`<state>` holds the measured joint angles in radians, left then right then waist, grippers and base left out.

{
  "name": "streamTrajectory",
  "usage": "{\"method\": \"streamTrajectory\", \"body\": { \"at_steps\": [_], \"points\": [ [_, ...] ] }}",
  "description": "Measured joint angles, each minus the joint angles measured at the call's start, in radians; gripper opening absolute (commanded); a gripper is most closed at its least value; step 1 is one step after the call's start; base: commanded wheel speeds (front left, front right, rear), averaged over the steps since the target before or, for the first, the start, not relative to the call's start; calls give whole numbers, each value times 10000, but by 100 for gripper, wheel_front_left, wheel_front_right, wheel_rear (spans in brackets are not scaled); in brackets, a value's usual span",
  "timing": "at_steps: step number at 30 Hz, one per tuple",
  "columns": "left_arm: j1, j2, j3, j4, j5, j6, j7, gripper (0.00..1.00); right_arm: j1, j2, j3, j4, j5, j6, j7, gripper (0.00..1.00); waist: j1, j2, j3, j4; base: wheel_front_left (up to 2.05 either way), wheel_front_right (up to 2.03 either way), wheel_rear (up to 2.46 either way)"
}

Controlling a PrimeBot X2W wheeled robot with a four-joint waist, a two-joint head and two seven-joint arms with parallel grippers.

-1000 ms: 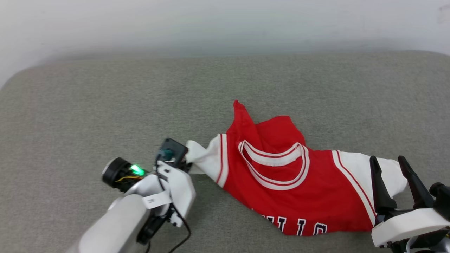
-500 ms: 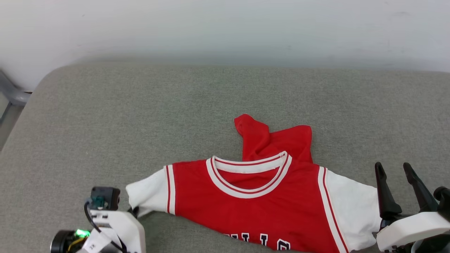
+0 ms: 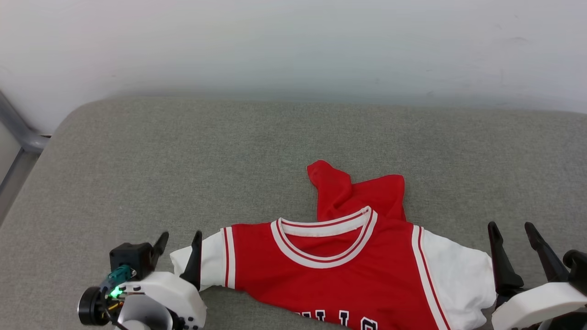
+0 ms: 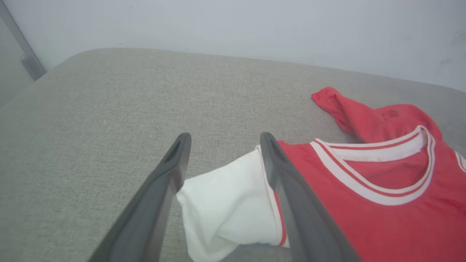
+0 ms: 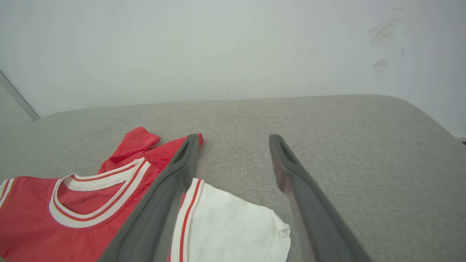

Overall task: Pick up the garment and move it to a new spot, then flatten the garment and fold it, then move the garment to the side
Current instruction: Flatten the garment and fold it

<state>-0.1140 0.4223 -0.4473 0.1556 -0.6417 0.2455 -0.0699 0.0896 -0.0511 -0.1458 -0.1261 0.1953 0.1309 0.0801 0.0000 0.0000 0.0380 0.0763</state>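
The shirt (image 3: 348, 275) lay face-up, white sleeves spread, red cloth bunched behind its collar. My left gripper (image 3: 181, 236) gaped over one sleeve; my right gripper (image 3: 511, 227) gaped by the other.

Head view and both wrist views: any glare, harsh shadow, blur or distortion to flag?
Head view: soft even light, no glare, garment sharp. Left wrist view: left hand looms large and slightly soft near the lens; faint shadow under the white sleeve. Right wrist view: wall smudges read clearly; the cushion edge bows, perhaps lens curve.
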Motion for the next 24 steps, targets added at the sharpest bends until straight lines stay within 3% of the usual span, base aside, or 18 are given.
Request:
{"method": "streamTrajectory", "body": {
  "at_steps": [6,12,18,24],
  "points": [
    [-320,-146,36,-531,556,-123,-1356,100,77,0,-173,73,6,0,146,100,0,0,-140,-36,0,0,0],
    [-367,-270,151,-1149,959,-109,-1770,100,86,2,-688,671,-38,0,903,100,0,0,-138,-22,0,0,0],
    [-370,-307,169,-1595,1106,21,-1801,100,-2,-267,-1212,1685,128,2,3202,100,0,0,31,115,0,0,0],
    [-434,-257,240,-1724,1106,96,-1720,100,-796,-792,-1018,2150,441,0,5193,100,0,0,470,250,0,0,0]
  ]
}}
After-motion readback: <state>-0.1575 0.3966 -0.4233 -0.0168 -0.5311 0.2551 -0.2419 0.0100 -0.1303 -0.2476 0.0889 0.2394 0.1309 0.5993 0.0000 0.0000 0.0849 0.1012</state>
